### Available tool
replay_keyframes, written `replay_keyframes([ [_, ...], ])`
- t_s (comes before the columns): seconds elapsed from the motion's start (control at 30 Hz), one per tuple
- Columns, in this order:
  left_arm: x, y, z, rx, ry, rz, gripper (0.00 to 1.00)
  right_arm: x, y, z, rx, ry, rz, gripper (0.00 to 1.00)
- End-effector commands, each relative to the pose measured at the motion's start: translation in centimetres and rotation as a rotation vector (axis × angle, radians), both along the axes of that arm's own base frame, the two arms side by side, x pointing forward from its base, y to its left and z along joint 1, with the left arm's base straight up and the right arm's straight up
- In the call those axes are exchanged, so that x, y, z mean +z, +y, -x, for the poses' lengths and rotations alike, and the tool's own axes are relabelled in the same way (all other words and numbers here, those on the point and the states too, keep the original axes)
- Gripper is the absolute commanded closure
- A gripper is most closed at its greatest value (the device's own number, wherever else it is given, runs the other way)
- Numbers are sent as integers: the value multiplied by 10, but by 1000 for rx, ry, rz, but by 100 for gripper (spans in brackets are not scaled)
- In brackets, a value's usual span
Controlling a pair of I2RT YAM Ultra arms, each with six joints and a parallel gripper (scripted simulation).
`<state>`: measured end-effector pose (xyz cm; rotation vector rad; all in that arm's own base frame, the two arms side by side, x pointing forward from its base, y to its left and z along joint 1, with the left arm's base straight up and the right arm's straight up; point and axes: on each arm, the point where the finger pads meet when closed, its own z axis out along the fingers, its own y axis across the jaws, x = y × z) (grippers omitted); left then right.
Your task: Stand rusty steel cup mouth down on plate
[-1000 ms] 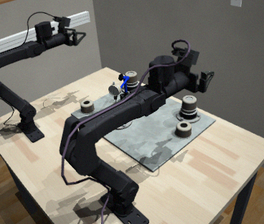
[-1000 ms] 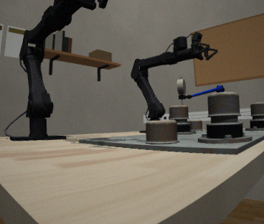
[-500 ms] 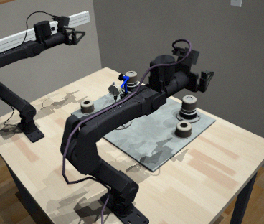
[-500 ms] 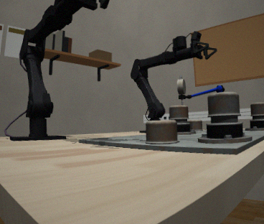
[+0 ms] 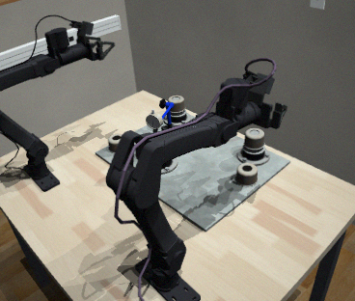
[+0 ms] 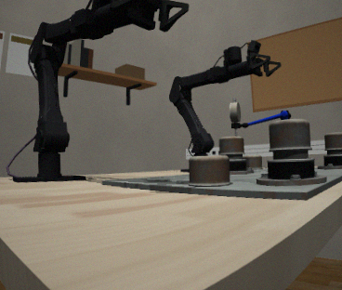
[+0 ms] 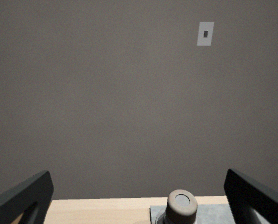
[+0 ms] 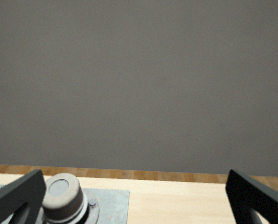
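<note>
The rusty steel cup [image 5: 255, 137] [image 6: 290, 135] [image 8: 62, 197] sits mouth down on the right fixture [image 5: 253, 158] [image 6: 291, 169], a dark post with a round flange, standing on the grey plate [image 5: 204, 215] [image 6: 154, 185] [image 8: 116, 205]. My right gripper [image 5: 280, 116] [image 8: 136, 178] is open and empty, high above the plate; in the right wrist view the cup is low, by the left finger. My left gripper [image 5: 106, 50] [image 6: 275, 63] [image 7: 138, 178] is open and empty, high up at the far side in the top view.
A loose hollow-topped round part [image 5: 246, 175] [image 6: 209, 170] stands beside the right fixture, another [image 5: 115, 143] at the plate's far left. Another capped fixture [image 5: 176, 105] [image 7: 182, 204] stands at the back, near a dial gauge [image 5: 152, 121] [image 6: 234, 112] on a blue arm [image 6: 263, 119]. A middle fixture [image 6: 230, 146] is partly hidden.
</note>
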<state>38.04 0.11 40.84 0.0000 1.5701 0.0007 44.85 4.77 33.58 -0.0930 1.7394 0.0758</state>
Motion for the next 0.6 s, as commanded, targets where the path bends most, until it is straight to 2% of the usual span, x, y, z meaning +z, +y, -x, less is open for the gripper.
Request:
replay_keyframes([
  [0.0,23,-3,6,-15,-41,1,0,23,14,-14,23,-66,-12,0],
  [0.17,23,-3,6,-15,-41,1,0,11,25,-25,41,-42,-11,0],
  [0.57,23,-3,6,-15,-41,1,0,-64,75,-60,135,92,11,0],
])
